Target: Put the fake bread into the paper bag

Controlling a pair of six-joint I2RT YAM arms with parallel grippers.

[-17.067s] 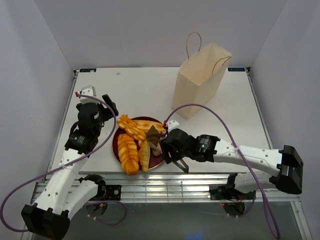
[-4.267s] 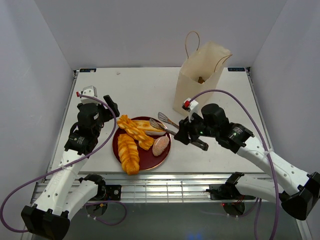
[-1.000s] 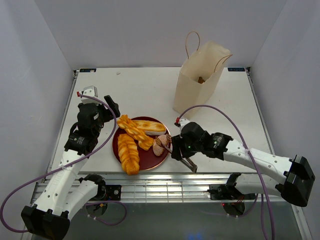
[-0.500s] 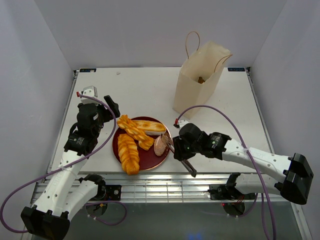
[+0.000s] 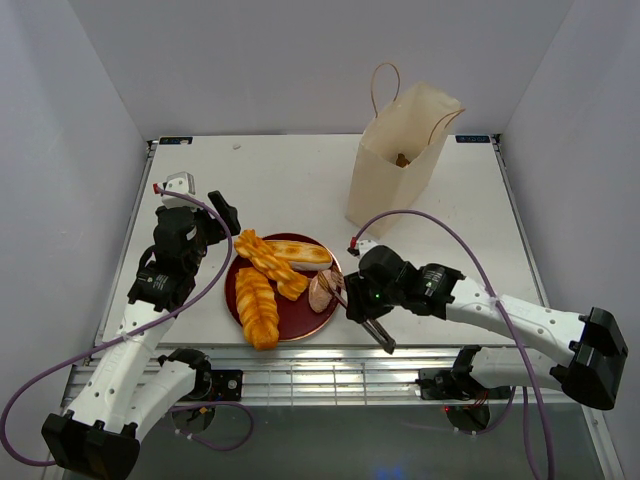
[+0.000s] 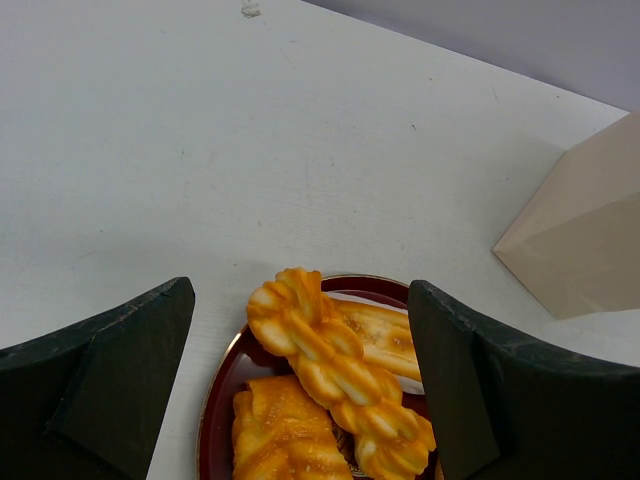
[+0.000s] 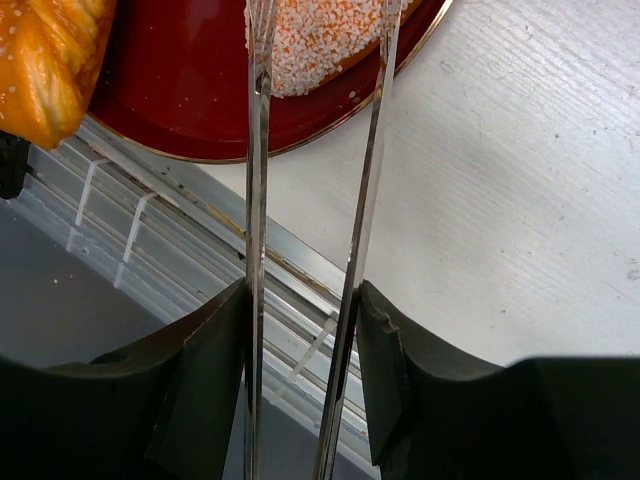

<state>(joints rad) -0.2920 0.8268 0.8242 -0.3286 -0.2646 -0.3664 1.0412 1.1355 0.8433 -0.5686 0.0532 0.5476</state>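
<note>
Fake bread lies on a dark red plate [image 5: 300, 320]: two glossy braided loaves [image 5: 257, 305] [image 5: 270, 262], a pale long roll [image 5: 300, 252] and a pinkish-brown sugared piece [image 5: 321, 290]. My right gripper [image 5: 360, 303] is shut on metal tongs [image 7: 258, 150]. The tong arms straddle the pinkish-brown piece [image 7: 320, 40] at the plate's right edge. The paper bag [image 5: 395, 165] stands upright at the back right, with a dark brown piece [image 5: 403, 159] showing inside. My left gripper [image 6: 300, 292] hangs open off the plate's back left, holding nothing.
The plate [image 7: 170, 90] sits close to the table's near edge, with the metal rail [image 7: 180, 230] just beyond it. The bag's side [image 6: 585, 240] rises behind and right of the plate. White walls close in the table on three sides.
The tong arms have drawn closer around the pinkish-brown piece, which still lies on the plate. The right arm has shifted only slightly. The left arm has not moved.
</note>
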